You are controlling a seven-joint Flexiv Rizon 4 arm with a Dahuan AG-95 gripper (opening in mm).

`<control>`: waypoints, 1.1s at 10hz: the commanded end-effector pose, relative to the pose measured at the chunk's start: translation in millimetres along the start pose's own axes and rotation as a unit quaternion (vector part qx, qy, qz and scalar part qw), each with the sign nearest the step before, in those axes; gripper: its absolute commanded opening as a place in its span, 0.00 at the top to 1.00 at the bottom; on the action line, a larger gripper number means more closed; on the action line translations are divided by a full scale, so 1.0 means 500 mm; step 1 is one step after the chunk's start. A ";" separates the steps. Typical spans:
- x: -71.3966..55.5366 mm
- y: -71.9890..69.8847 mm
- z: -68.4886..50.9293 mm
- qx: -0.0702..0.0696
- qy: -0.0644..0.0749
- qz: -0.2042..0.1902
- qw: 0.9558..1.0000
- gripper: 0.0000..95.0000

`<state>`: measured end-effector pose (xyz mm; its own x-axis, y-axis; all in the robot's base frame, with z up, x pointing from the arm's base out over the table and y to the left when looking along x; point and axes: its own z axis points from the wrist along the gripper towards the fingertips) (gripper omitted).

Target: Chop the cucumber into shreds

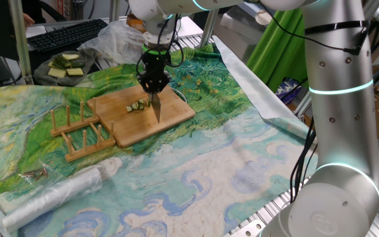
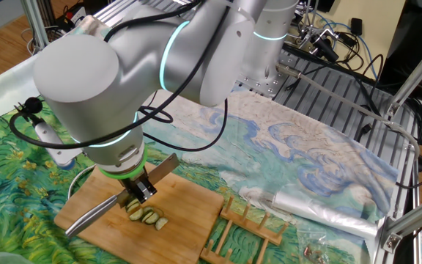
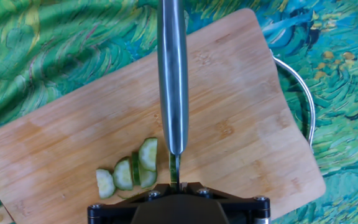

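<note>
On the wooden board (image 3: 229, 99), my end effector (image 1: 154, 84) is clamped tight on a knife (image 3: 171, 81), pointing straight down, with the blade lying low over the wood. The cucumber (image 3: 129, 173) is a short row of slices, dark skin and pale flesh, lying just beside the blade near the handle end; whether the edge touches the nearest slice I cannot tell. Risks noted: the slices are small and loose, so a downward stroke is likely to push them sideways rather than part them. Nothing holds the board down on the patterned cloth (image 1: 229, 178) covering the desk, so pressure near its edge may shift it. The wooden rack (image 1: 84, 128) stands just beside the board and could be struck by a wide sweep. A slipping handle would turn the blade.
</note>
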<state>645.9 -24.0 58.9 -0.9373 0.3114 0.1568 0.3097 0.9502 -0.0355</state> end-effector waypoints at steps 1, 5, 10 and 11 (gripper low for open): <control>0.002 0.000 0.000 0.000 -0.001 0.000 1.000 1.00; 0.001 0.000 0.006 -0.004 0.000 0.001 1.000 1.00; -0.011 0.002 0.085 -0.020 -0.022 -0.002 1.000 1.00; -0.012 0.003 0.083 -0.026 -0.019 0.001 0.999 1.00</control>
<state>643.9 -23.8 33.5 -0.9444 0.3130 0.1012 0.3159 0.9487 0.0137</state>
